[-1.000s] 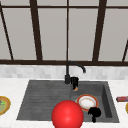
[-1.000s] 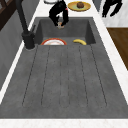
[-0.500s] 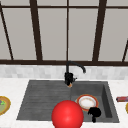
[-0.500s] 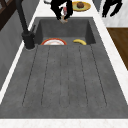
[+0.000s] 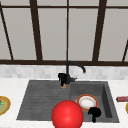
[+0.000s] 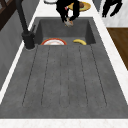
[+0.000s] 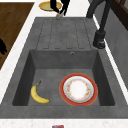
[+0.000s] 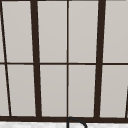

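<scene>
My left hand (image 5: 64, 78) hangs in the air by the faucet (image 5: 75, 65), its fingers curled round a small orange and white thing (image 5: 63, 86). From the left side, that hand (image 6: 65, 10) and the small thing (image 6: 68, 23) show above the basin. My right hand (image 5: 94, 113) floats by the basin's front edge with relaxed fingers, holding nothing; it also appears as the right hand (image 6: 111, 7) in front of the counter. In the basin lie a red-rimmed plate (image 7: 78, 88) and a banana (image 7: 37, 95). A large red ball (image 5: 67, 115) sits low in the front view.
The dark sink (image 5: 37, 85) has a ribbed drainboard (image 6: 65, 75) to the left of the basin. A yellow plate (image 5: 3, 105) rests on the left counter, another yellow plate (image 6: 80, 5) on the right one. A small red thing (image 5: 122, 99) lies on the right counter.
</scene>
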Motion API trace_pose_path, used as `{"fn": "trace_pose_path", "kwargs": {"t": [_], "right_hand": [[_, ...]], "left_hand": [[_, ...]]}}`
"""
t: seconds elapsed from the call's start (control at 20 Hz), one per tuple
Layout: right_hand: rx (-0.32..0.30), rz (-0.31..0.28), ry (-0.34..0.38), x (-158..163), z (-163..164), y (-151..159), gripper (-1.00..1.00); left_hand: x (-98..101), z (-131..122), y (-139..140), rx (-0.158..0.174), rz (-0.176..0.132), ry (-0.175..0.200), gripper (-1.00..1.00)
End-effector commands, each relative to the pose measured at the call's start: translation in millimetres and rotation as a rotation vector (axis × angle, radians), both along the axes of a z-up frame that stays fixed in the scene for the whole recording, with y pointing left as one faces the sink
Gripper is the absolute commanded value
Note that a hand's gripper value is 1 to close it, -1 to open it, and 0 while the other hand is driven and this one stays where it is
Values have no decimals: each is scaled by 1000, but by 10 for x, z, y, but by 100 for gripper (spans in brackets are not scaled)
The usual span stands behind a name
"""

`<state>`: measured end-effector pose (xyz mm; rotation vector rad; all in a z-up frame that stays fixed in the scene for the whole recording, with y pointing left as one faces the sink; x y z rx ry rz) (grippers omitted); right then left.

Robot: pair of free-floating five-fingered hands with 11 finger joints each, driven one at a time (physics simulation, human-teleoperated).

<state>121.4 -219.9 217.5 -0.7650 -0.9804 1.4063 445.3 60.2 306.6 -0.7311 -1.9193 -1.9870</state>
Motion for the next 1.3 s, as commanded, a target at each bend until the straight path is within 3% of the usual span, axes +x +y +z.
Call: {"fn": "trace_pose_path", "kwargs": {"t": [0.0, 0.3, 0.85, 0.95, 1.0, 1.05, 1.1, 1.25], "right_hand": [[0, 0, 0, 0, 0, 0, 0], [0, 0, 0, 0, 0, 0, 0], [0, 0, 0, 0, 0, 0, 0], [0, 0, 0, 0, 0, 0, 0], [0, 0, 0, 0, 0, 0, 0], [0, 0, 0, 0, 0, 0, 0], [0, 0, 0, 0, 0, 0, 0], [0, 0, 0, 0, 0, 0, 0]], "left_hand": [[-125, 56, 224, 25, 5, 7, 100], [-211, 293, 635, 36, 0, 37, 100], [-504, 543, 1341, 35, 10, 30, 100], [-663, 503, 1269, 55, 41, 0, 100], [-699, 422, 1159, 58, 28, -47, 100], [-749, 312, 1172, 52, 46, -49, -100], [-761, 270, 1088, 49, 85, -15, -100], [-796, 119, 963, 58, 69, 0, -100]]}}
